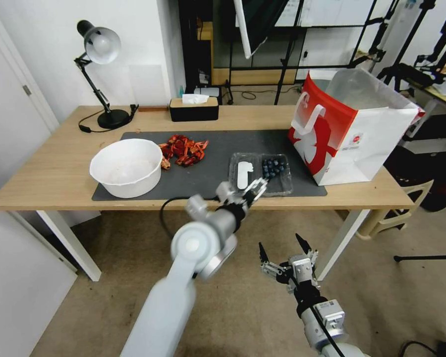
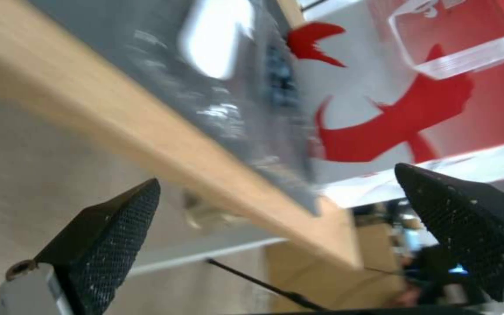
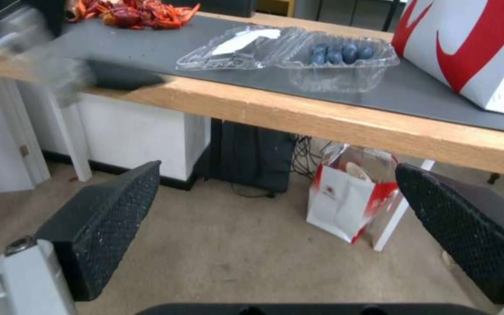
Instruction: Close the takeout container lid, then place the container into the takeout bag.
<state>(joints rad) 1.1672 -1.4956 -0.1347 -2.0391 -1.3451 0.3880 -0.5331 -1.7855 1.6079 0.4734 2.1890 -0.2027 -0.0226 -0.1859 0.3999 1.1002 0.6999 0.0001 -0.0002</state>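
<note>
The takeout container (image 1: 276, 171) lies open on the dark mat (image 1: 203, 173), its blueberry half toward the takeout bag (image 1: 349, 129). Its lid (image 1: 243, 173), marked with a white label, lies flat on the side toward the bowl. My left gripper (image 1: 256, 189) is open and hovers at the table's front edge, just in front of the container and apart from it. In the left wrist view the left gripper (image 2: 276, 176) faces the label (image 2: 214, 39) and the bag (image 2: 409, 109). Below the table edge, my right gripper (image 1: 282, 253) hangs open and empty. The right wrist view shows the container (image 3: 339, 61), lid (image 3: 243, 48) and bag (image 3: 474, 48).
A white bowl (image 1: 126, 166) and a pile of red crayfish (image 1: 183, 148) sit left on the mat. A black tissue box (image 1: 194, 109) and a desk lamp (image 1: 101, 74) stand at the back. Under the table stands a small red-and-white bag (image 3: 351, 197).
</note>
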